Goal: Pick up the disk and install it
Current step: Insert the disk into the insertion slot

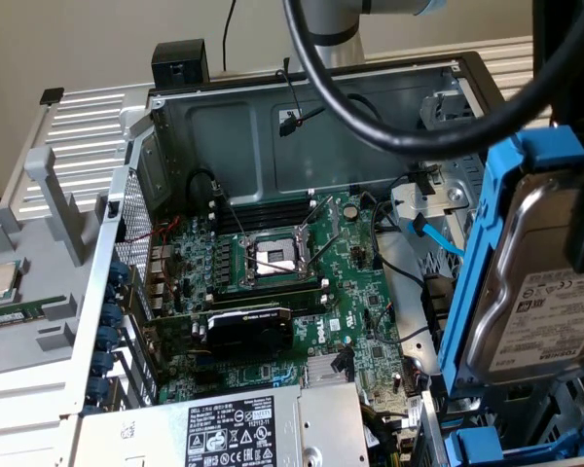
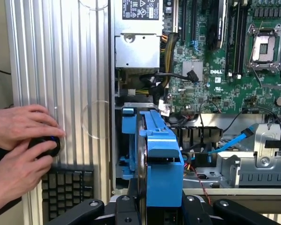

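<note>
Black gripper [image 2: 152,211] tight around the disk [image 1: 540,292], rectangular silver metal in a smooth blue plastic frame [image 2: 161,154]

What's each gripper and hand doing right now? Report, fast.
Gripper: closed, holding the disk in its blue frame.
Person's hands: both on a small black round object.

We find open room above the motherboard [image 1: 273,268]. A thick black cable [image 1: 399,136] loops overhead, the disk [image 1: 535,292] hangs near the drive cage [image 2: 267,164], a blue cable [image 2: 234,139] crosses beside it, and a person's hands [image 2: 18,126] rest alongside.
</note>
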`<state>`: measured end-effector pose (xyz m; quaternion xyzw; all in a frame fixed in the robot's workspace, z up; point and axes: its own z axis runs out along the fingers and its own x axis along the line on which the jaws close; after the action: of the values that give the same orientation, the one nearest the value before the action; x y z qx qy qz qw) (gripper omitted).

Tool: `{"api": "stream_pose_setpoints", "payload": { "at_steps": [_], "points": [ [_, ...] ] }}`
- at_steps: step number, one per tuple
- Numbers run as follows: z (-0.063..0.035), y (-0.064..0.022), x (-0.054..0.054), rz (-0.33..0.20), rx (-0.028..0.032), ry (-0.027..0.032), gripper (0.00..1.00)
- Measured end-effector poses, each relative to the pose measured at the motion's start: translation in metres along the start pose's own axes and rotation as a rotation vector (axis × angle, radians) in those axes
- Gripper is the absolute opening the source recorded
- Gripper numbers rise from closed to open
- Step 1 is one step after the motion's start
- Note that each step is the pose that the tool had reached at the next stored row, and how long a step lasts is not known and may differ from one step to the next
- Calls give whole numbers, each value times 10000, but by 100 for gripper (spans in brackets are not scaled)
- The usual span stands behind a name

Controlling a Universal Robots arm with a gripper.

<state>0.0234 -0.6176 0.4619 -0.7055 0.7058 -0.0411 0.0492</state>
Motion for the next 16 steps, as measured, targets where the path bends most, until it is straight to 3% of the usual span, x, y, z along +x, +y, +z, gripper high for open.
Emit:
{"api": "stream_pose_setpoints", "payload": {
  "at_steps": [10,16],
  "points": [
    [87,-10,1,-15,-41,-2,37],
    [121,-13,1,-16,-97,-3,37]
  ]
}}
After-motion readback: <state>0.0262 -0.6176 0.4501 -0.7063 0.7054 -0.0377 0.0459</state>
